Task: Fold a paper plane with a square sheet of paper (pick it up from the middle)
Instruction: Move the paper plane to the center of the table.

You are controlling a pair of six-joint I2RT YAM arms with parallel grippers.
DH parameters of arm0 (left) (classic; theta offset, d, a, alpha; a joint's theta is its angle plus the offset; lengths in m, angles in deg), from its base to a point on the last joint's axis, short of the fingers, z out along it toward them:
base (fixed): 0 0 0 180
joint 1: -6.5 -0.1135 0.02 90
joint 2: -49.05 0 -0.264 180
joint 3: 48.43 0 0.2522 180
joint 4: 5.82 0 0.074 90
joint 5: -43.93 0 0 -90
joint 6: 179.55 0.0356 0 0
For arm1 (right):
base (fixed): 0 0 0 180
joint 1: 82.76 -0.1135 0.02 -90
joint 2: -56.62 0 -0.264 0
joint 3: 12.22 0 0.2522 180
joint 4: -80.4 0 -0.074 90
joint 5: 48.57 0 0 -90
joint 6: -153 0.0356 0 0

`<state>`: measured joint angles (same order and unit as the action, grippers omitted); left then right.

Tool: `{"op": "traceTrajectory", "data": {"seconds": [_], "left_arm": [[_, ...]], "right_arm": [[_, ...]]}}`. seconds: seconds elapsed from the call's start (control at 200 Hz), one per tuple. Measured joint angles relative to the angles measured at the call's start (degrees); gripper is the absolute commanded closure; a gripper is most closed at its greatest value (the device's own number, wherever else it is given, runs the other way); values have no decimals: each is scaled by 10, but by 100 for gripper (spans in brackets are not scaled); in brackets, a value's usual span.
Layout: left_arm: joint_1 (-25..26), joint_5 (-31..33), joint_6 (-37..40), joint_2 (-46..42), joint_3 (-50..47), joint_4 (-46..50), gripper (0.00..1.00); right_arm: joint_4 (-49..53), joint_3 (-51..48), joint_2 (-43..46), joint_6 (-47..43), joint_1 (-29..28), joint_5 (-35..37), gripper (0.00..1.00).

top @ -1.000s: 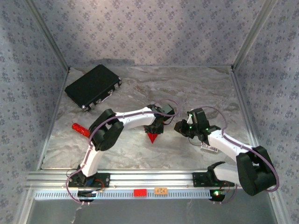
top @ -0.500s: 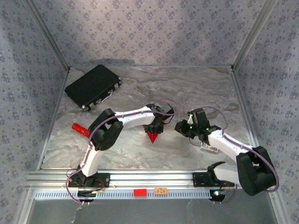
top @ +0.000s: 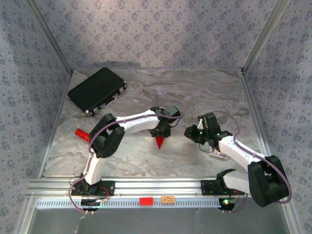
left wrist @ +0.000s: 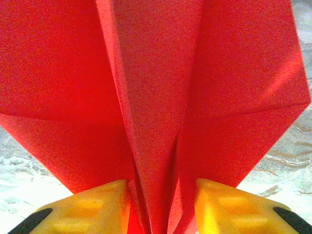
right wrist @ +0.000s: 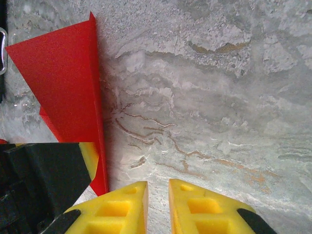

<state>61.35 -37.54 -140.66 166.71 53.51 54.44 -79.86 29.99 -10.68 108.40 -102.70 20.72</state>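
Observation:
The square sheet of paper is folded into a bright-red pointed paper plane (top: 159, 142) with a centre crease, its tip pointing at the near edge. My left gripper (top: 160, 132) is part open astride it from above. In the left wrist view the plane's keel (left wrist: 156, 97) runs between the yellow fingertips (left wrist: 105, 197), and the wings spread to both sides over the marble. My right gripper (top: 188, 131) hangs just right of the plane. Its fingers (right wrist: 119, 207) stand a narrow gap apart with bare table between them. One wing (right wrist: 63, 83) shows to its left.
A black case (top: 97, 90) lies at the back left. A red cylinder (top: 80, 134) rests on the left side of the marble table (top: 195, 92). A small red block (top: 146, 201) and an orange tag (top: 168, 199) sit on the front rail. Patterned walls enclose three sides.
The left arm has shifted a little, its elbow drawing left, and the plane's tip has moved slightly away from the near edge. The right gripper has edged slightly right.

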Motion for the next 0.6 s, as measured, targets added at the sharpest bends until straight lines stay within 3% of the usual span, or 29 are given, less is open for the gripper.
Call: {"op": "traceTrajectory", "data": {"seconds": [0.34,0.6], "left_arm": [[0,12,3,-70,-32,-6,58],[-10,83,44,-205,-113,-55,49]], "right_arm": [[46,31,14,-33,13,26,75],[109,87,85,-105,21,137,46]]}}
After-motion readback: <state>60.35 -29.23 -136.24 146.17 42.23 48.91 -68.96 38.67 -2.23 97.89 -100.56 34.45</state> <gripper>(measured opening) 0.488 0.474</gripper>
